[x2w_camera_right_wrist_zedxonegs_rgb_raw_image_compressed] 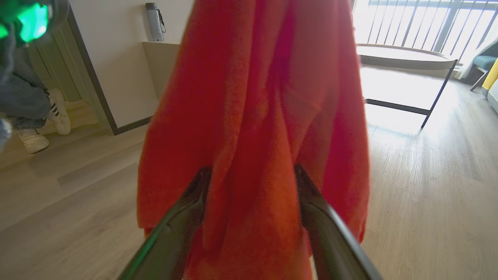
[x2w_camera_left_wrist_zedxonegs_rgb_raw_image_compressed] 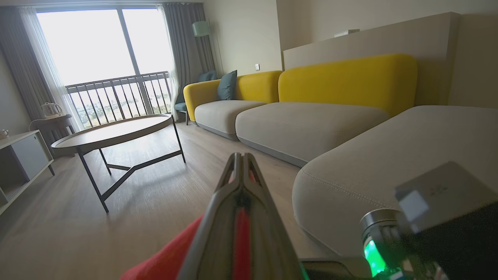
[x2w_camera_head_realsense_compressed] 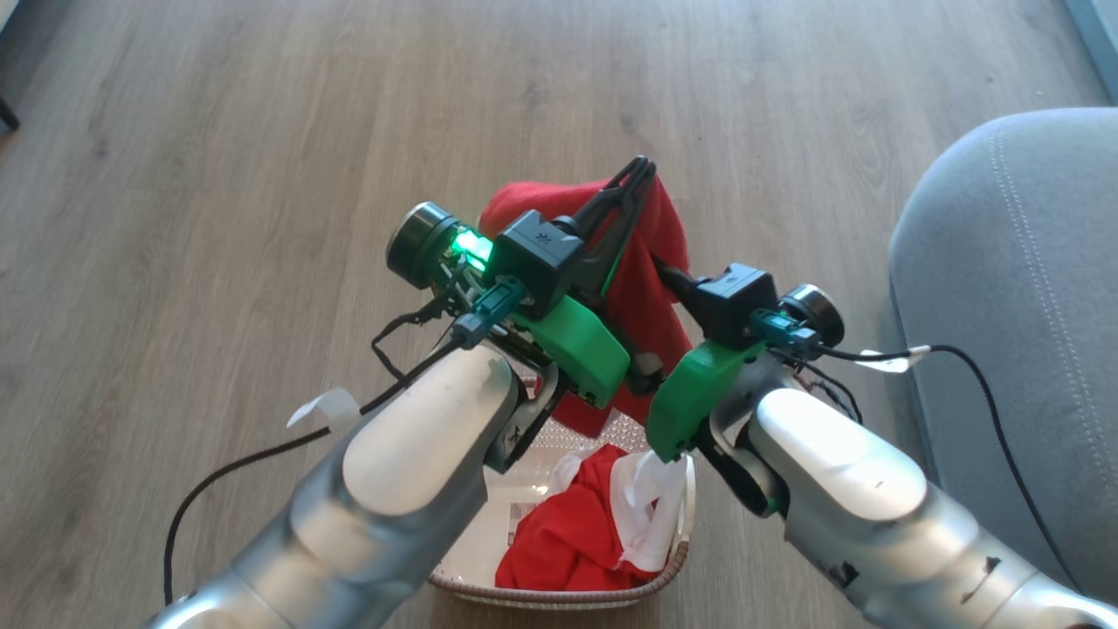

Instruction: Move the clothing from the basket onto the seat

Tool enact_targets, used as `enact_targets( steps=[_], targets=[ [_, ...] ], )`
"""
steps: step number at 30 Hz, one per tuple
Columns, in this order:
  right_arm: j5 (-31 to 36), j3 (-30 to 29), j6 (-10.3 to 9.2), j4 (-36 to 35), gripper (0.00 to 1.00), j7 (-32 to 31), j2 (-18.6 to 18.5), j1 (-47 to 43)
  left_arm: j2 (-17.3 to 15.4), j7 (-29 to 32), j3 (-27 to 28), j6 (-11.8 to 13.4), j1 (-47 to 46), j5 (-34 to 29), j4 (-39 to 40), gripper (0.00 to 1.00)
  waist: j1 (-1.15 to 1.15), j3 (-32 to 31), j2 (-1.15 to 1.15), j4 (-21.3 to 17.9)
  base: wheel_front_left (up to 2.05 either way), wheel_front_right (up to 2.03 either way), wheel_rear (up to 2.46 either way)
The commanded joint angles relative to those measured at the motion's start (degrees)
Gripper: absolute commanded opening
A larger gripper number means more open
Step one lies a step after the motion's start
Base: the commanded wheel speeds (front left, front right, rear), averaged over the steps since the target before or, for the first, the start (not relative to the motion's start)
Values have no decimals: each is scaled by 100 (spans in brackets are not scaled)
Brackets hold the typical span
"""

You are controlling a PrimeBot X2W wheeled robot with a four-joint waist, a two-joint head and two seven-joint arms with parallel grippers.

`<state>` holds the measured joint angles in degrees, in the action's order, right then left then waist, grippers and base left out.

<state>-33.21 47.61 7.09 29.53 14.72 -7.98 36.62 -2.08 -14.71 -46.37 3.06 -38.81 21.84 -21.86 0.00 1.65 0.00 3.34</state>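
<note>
One red garment (x2w_camera_head_realsense_compressed: pixel 642 297) hangs clamped in left gripper (x2w_camera_head_realsense_compressed: pixel 644 166) over basket (x2w_camera_head_realsense_compressed: pixel 677 555); right gripper (x2w_camera_right_wrist_zedxonegs_rgb_raw_image_compressed: pixel 249 173) fingers spread wide, straddling it; seat (x2w_camera_head_realsense_compressed: pixel 1004 262) just beside.

Pale wood floor (x2w_camera_head_realsense_compressed: pixel 262 131); round table (x2w_camera_left_wrist_zedxonegs_rgb_raw_image_compressed: pixel 113 132); bright balcony window (x2w_camera_left_wrist_zedxonegs_rgb_raw_image_compressed: pixel 89 46); grey curtains (x2w_camera_left_wrist_zedxonegs_rgb_raw_image_compressed: pixel 186 46).

Wood floor (x2w_camera_head_realsense_compressed: pixel 262 131), basket (x2w_camera_head_realsense_compressed: pixel 559 600) on it

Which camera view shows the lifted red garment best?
The right wrist view: the red garment hangs large within the open right gripper. The head view has it partly hidden behind both grippers, pinched by the shut left gripper. The left wrist view gives a low red patch.
</note>
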Motion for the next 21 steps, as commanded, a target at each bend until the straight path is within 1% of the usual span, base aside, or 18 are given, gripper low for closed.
enact_targets(
  steps=[1, 5, 6, 7, 8, 16, 20, 21],
  targets=[
    [-75, 66, 40, -54, 100, 28, 122, 202, -80, -28, 148, 25, -379, 35, 199, 0, 0, -8, 0, 45, 0, 0, 0],
    [-286, 251, 40, 239, 100, 28, 178, 302, -80, -29, 57, 67, -383, 109, 185, 0, 0, -21, 0, 135, 0, 0, 0],
    [-317, 288, 40, 287, 66, 28, 183, 315, -80, -29, 45, 75, -382, 123, 180, 0, 0, -23, 0, 149, 0, 0, 0],
    [-341, 305, 40, 317, 6, 28, 186, 324, -80, -29, 36, 83, -378, 138, 169, 0, 0, -25, 0, 161, 0, 0, 0],
    [-363, 310, 40, 337, 0, 28, 187, 331, -80, -29, 28, 89, -377, 149, 158, 0, 0, -27, 0, 169, 0, 0, 0],
    [-392, 164, 40, 250, 0, 28, 118, 286, -80, -29, 59, 141, -334, 169, 101, 0, 0, -5, 0, 107, 0, 0, 0],
    [-287, -71, 40, 88, 0, 28, 72, 187, -85, -29, 104, 79, -250, 227, 45, 0, 0, 29, 0, 3, 0, 0, 0],
    [-262, -132, 40, 43, 0, 28, 56, 157, -88, -29, 127, 60, -232, 231, 53, 13, 0, 45, 0, -28, 0, 0, 0]
  ],
)
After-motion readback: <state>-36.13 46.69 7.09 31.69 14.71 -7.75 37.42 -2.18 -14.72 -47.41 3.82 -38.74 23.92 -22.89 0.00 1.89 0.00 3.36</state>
